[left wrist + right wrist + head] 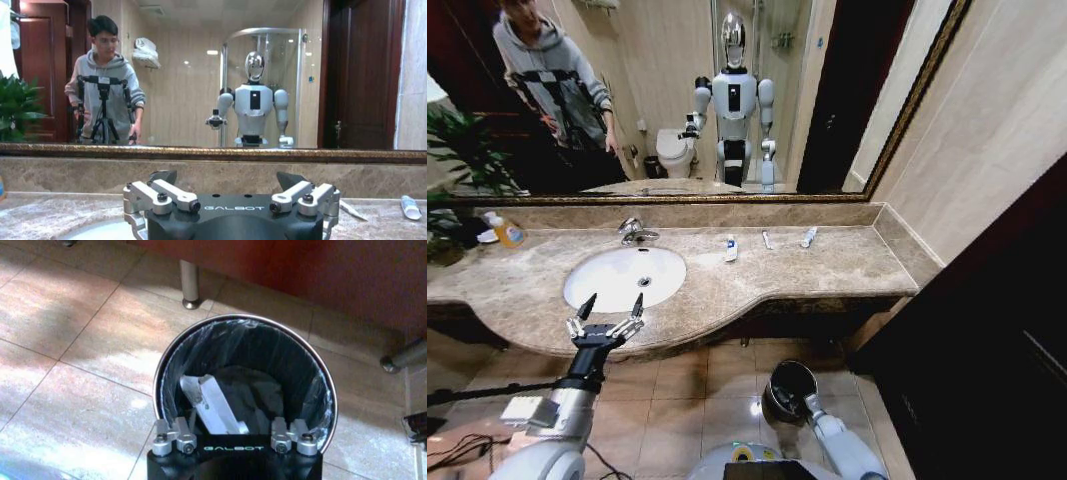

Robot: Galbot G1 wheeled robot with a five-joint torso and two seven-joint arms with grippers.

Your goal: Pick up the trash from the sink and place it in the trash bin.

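Three small white bits of trash (731, 248) lying on the marble counter (847, 265) behind and to the right of the sink (624, 277), spaced in a row near the mirror, one a tube (411, 207) with a blue end. One more pale, flat, crumpled piece (212, 405) already down in the bin (313, 385), leaning against its black liner. Bin standing on the tiled floor below the counter's front edge, close by a metal leg, open floor on its other sides. Right gripper (230, 426) poised over the bin's mouth, just inside the shiny rim; open, though how far and whether still moving, cannot tell. Left gripper (614, 300) spread wide and holding nothing, hovering at the counter's curved front edge just short of the basin, free room all round it.
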